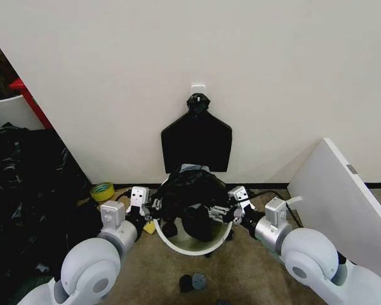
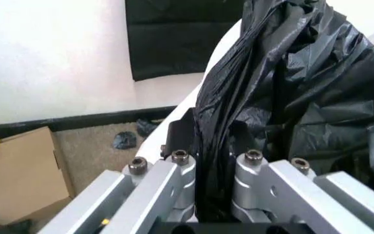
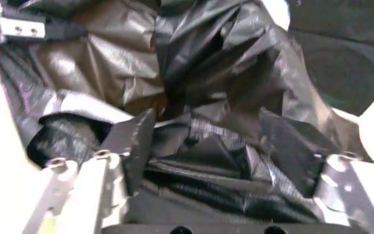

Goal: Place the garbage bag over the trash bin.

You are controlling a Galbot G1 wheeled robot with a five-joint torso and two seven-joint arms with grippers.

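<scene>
Directly ahead, at twelve o'clock from the robot and against the foot of the pale wall, stands the round cream-white plastic trash bin [image 1: 192, 246] with its rolled rim. Over its mouth lies the thin black plastic garbage bag [image 1: 192, 190], crumpled into glossy folds that catch grey highlights; it bunches high at the bin's far side and sags into the opening, leaving the near arc of the rim bare.

At the bin's nine o'clock edge, the left gripper [image 2: 208, 146] has its fingers drawn narrow, pinching a twisted rope of the bag's film between them. At three o'clock, the right gripper [image 3: 213, 146] reaches over the rim with its dark fingers [image 3: 135, 146] spread wide, and loose folds of the bag lie between and under them; whether they press on the film I cannot tell.

On the wall above the bin hangs a flat black plastic sheet [image 1: 197, 143], knotted on a white hook [image 1: 198, 86]. No readable writing or brand appears on bin or bag.
</scene>
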